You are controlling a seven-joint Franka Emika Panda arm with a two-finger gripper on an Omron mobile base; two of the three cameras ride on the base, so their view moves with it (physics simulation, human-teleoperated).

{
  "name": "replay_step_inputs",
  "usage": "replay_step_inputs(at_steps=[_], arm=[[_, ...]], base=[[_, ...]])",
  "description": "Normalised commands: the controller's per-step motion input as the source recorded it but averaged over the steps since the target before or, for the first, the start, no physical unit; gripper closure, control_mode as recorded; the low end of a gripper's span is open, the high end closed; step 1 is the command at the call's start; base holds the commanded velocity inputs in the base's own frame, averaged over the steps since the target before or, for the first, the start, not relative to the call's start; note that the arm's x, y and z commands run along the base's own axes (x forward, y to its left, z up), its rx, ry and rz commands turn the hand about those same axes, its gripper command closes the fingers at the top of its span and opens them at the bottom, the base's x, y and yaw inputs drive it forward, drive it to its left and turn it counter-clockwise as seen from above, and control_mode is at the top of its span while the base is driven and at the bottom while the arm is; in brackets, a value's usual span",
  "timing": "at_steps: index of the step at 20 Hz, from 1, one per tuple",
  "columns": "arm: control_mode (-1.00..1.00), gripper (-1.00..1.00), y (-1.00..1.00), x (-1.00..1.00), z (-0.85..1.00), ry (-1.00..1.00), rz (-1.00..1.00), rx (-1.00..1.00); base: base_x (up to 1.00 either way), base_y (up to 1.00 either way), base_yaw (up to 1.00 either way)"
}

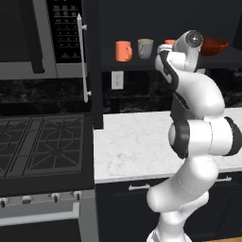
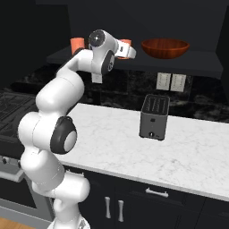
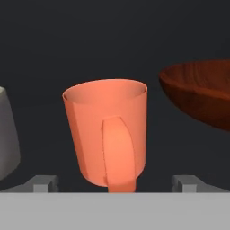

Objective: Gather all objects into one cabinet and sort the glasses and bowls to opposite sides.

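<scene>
We see the cabinet open above the counter, its door swung out left of the shelf, which we use as our landmark. The arm reaches up to shelf height. On the shelf's right part sits the bowl, upright. Left of it stand three cups in a row: an orange cup farthest left, the grey cup beside it, and a second orange cup between the grey cup and the bowl, apart from both. This second cup faces the hand with its handle toward us. The gripper stands fully spread, its fingertips wide on either side of that cup's base, gripping nothing. Below the shelf, a toaster stands on the counter.
</scene>
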Motion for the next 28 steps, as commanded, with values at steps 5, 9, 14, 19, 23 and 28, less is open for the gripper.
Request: replay_step_inputs(at_steps=[5,9,14,19,23,28], arm=[[-1.00,-1.00,-0.10,0.29,-0.04,0.00,0.00,0.00],[-1.00,-1.00,-0.15,0.23,0.00,0.00,0.00,0.00],[-1.00,-1.00,-0.10,0.10,0.00,0.00,0.00,0.00],[-1.00,1.00,0.00,0.00,-0.02,0.00,0.00,0.00],[-1.00,1.00,0.00,0.01,-0.03,0.00,0.01,0.00],[-1.00,1.00,0.00,0.00,0.00,-0.01,0.06,0.00]], base=[[0.00,0.00,0.00],[0.00,0.00,0.00],[0.00,0.00,0.00],[0.00,0.00,0.00],[0.00,0.00,0.00],[0.00,0.00,0.00]])
